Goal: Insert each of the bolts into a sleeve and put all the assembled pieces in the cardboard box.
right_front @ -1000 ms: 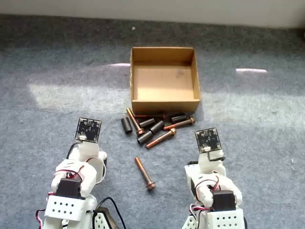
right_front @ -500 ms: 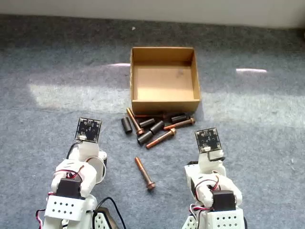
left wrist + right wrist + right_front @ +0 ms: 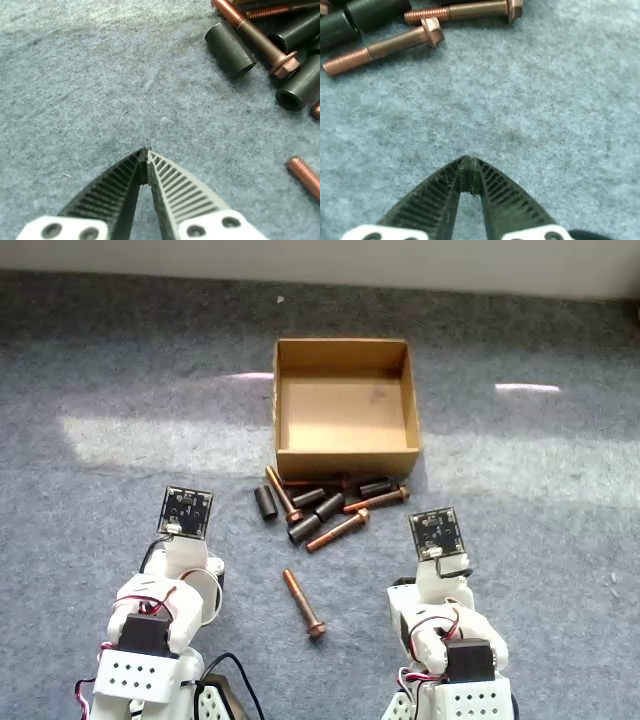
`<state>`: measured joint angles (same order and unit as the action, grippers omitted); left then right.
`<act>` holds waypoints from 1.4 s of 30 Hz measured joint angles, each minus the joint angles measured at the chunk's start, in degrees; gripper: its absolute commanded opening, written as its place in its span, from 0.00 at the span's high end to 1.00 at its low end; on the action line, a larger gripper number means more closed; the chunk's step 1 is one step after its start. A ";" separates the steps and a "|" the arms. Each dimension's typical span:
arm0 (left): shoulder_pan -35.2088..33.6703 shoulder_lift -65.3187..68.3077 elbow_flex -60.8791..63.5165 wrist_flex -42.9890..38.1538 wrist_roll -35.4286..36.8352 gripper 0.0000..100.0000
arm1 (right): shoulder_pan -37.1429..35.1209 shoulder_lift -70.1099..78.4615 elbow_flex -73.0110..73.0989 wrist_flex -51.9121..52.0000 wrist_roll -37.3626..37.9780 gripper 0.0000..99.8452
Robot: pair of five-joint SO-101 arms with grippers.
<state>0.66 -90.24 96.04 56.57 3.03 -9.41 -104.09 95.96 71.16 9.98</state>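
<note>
Several copper bolts [image 3: 337, 530] and black sleeves [image 3: 265, 502] lie in a loose pile on the grey carpet just in front of the open cardboard box [image 3: 345, 406], which is empty. One more bolt [image 3: 302, 602] lies alone between the two arms. My left gripper [image 3: 147, 152] is shut over bare carpet, with a black sleeve [image 3: 230, 43] and a bolt [image 3: 256, 39] a short way ahead of it. My right gripper [image 3: 468, 160] is shut too, holding nothing, with two bolts [image 3: 385, 45] ahead of its tips.
Both arms sit folded at the near edge, the left arm [image 3: 172, 585] and the right arm [image 3: 440, 600] either side of the lone bolt. Open carpet surrounds the box on both sides.
</note>
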 measured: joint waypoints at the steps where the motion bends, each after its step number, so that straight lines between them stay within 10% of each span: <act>1: 0.00 0.00 0.00 0.00 0.00 0.98 | 0.00 0.00 0.00 0.00 0.00 0.99; 33: -0.09 0.00 0.00 0.44 0.00 0.98 | 0.00 0.00 0.00 0.00 0.00 0.99; 42: -13.98 0.00 -1.41 0.44 0.00 0.98 | 0.26 0.00 0.00 -6.15 1.58 0.99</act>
<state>-13.32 -90.24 94.64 57.01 3.03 -9.14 -104.09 95.96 65.01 11.56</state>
